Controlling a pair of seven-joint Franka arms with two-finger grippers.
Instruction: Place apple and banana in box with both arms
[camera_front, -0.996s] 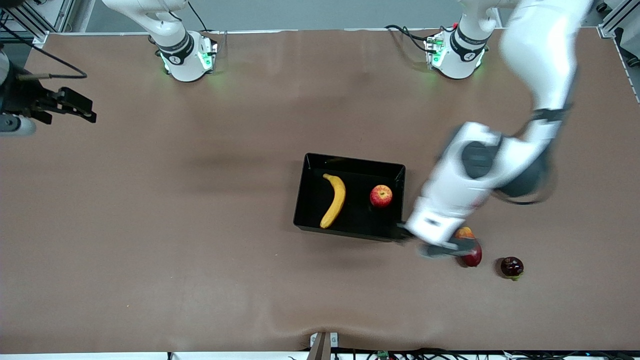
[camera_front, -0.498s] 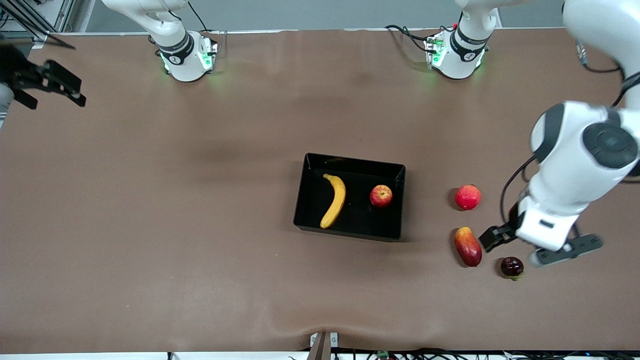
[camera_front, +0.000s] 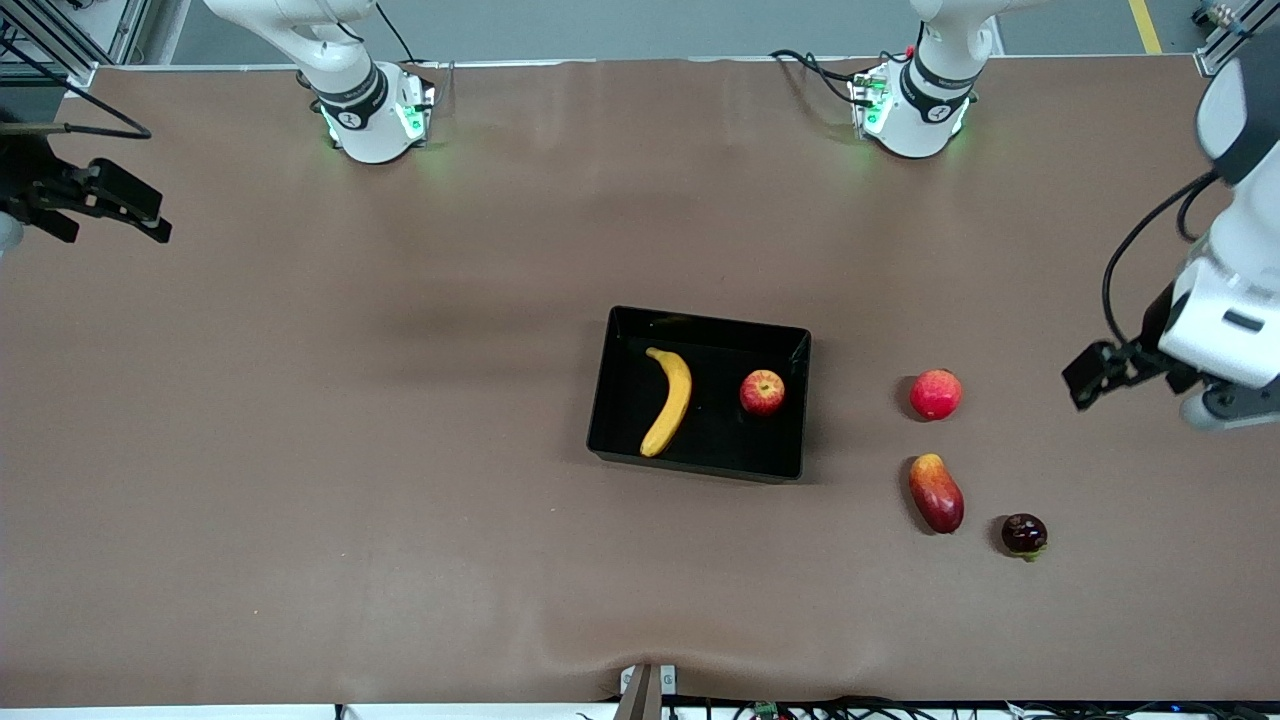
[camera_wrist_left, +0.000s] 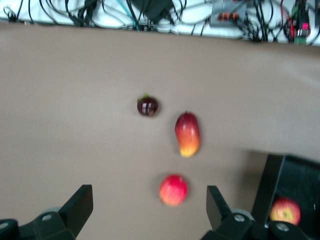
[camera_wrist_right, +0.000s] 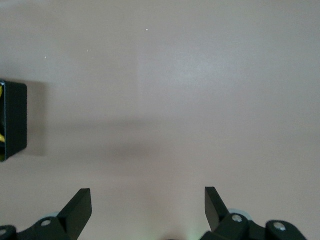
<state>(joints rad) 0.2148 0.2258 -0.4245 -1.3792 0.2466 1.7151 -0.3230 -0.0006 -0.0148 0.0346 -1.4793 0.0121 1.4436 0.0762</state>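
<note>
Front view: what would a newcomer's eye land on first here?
The glossy black plastic box at mid-table, holding the curved yellow banana and the small red-yellow apple. Both grippers, left and right, hang open over bare table at its ends.

Bare tabletop (camera_front: 350, 450) spreads wide from the box (camera_front: 608, 390) toward the right arm's end, whereas toward the left arm's end a pinkish-red fruit (camera_front: 936, 394), a mango-shaped fruit (camera_front: 936, 493) and a dark fruit (camera_front: 1024, 534) crowd the way.
</note>
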